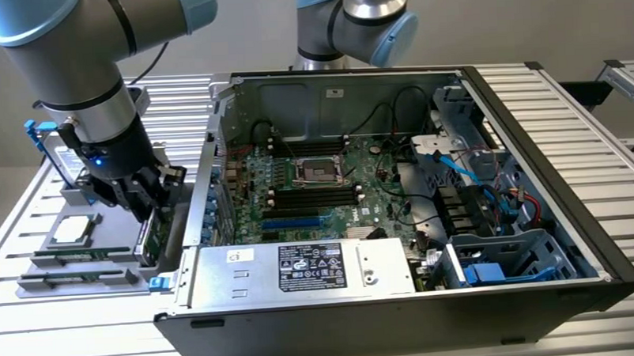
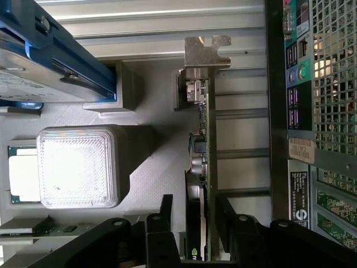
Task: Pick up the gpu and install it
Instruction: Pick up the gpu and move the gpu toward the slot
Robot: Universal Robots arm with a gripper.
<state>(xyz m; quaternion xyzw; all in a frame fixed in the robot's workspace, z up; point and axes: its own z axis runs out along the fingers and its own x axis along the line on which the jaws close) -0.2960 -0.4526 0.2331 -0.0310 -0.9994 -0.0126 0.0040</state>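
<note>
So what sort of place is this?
Probably a robotics lab or test bench for computer assembly: a robot arm reaches over a parts tray holding the gpu, beside an open desktop computer case on a slatted metal table.

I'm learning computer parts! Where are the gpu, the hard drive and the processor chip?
gpu (image 2: 209,120): wrist view, on the board's edge.
hard drive (image 2: 33,78): wrist view, on its silver face.
processor chip (image 2: 23,176): wrist view, on its metal lid.

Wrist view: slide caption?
Gripper straddling the gpu, on edge on the grey tray beside the case.
</note>
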